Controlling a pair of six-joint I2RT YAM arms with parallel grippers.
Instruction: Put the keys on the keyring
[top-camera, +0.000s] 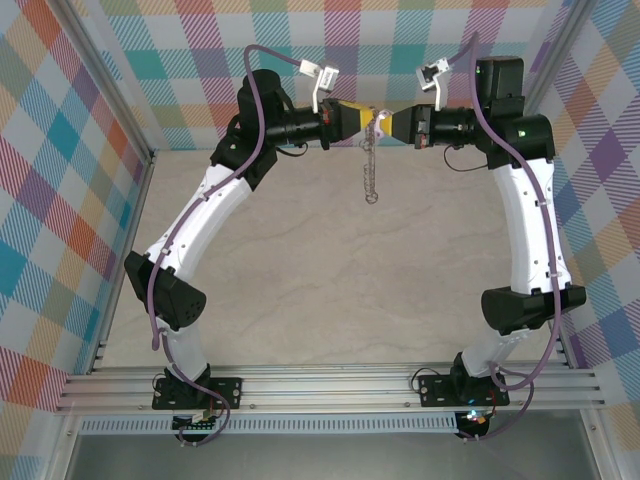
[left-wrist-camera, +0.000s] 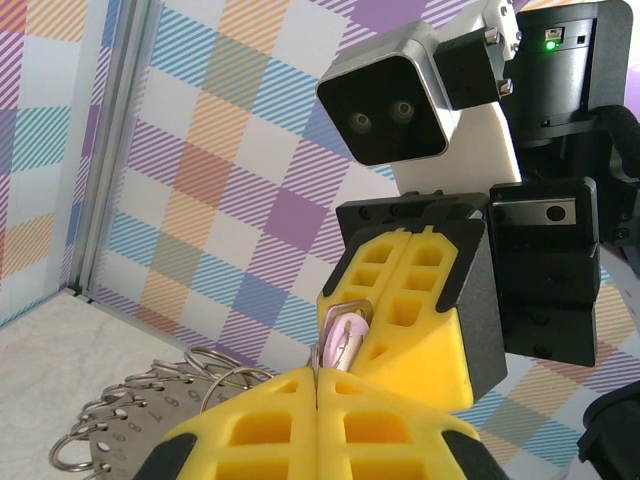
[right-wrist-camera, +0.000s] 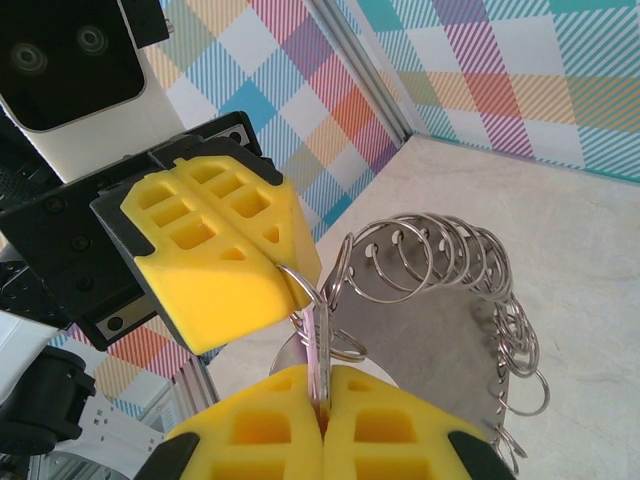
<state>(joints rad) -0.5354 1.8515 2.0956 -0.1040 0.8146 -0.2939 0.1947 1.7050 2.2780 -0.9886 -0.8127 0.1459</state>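
High at the back of the table my two grippers meet tip to tip. My left gripper (top-camera: 366, 117) (left-wrist-camera: 320, 385) is shut on one thin wire ring of the keyring (top-camera: 371, 165) (right-wrist-camera: 450, 330), a grey metal disc edged with several small split rings, which hangs below it. The right gripper (top-camera: 385, 122) (right-wrist-camera: 322, 395) is shut on the key (left-wrist-camera: 347, 340) (right-wrist-camera: 322, 345), small and silvery with a pale lilac head. The key's head touches the pinched ring (right-wrist-camera: 300, 285) by the right fingers. I cannot tell whether it is threaded through.
The beige tabletop (top-camera: 330, 270) lies well below both grippers. Plaid walls (top-camera: 60, 200) and aluminium posts (top-camera: 115, 90) close in the back and sides. An aluminium rail (top-camera: 330, 385) with both arm bases runs along the near edge.
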